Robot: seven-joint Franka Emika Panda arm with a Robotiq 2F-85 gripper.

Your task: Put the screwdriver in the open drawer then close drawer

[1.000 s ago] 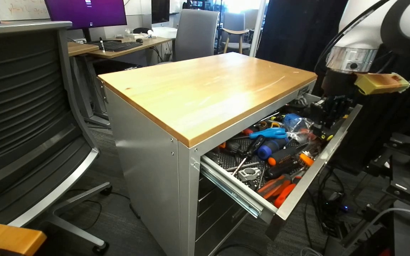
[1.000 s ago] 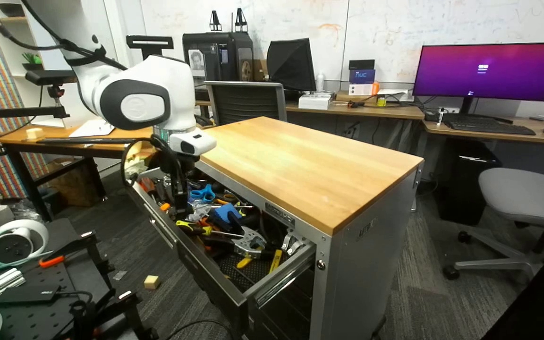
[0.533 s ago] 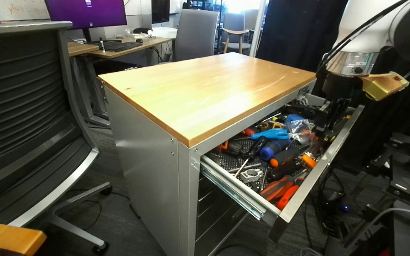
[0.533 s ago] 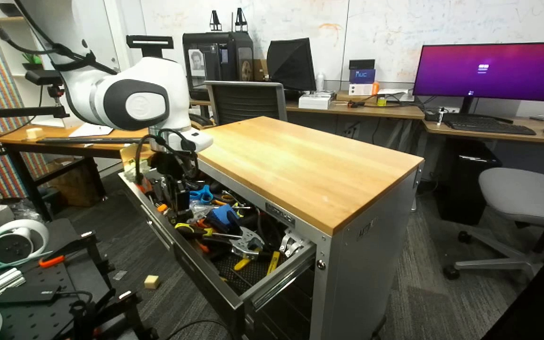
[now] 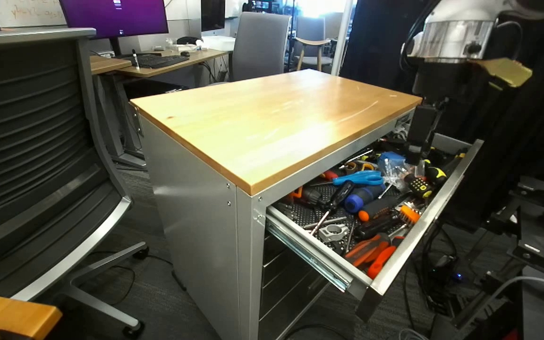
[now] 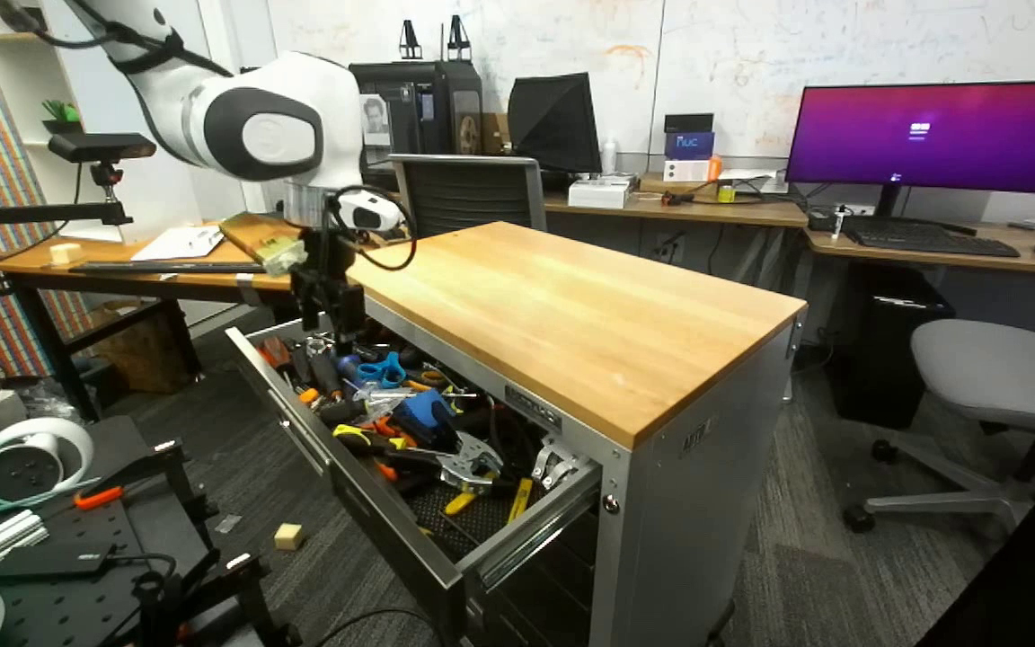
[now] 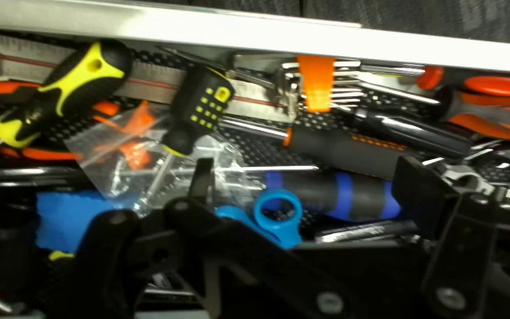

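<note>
Worktop [image 5: 276, 127] shows in both exterior views; wrist view shows hand [image 7: 310, 184] parted.

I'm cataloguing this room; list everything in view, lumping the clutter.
Wooden-topped metal cabinet: one, grey, centre
Wide shallow metal drawer: one, light grey, open in cabinet
Stubby plastic-handled screwdriver: one, yellow and black, in drawer
Ring-handled scissors: one, light blue, in drawer
Crumpled plastic bag: one, clear, in drawer
Other hand tools: uncountable jumble, mixed colours, in drawer
Lit flat monitor: one, purple, on desk
Small blocks: two, pale yellow, floor and table
Upright chairs: at least three, black or grey, around cabinet
Background clutter: uncounted, mixed colours, throughout
Robot arm: one, white and black, ending over drawer
Two-fingered gripper: one, black, over drawer contents, open
</note>
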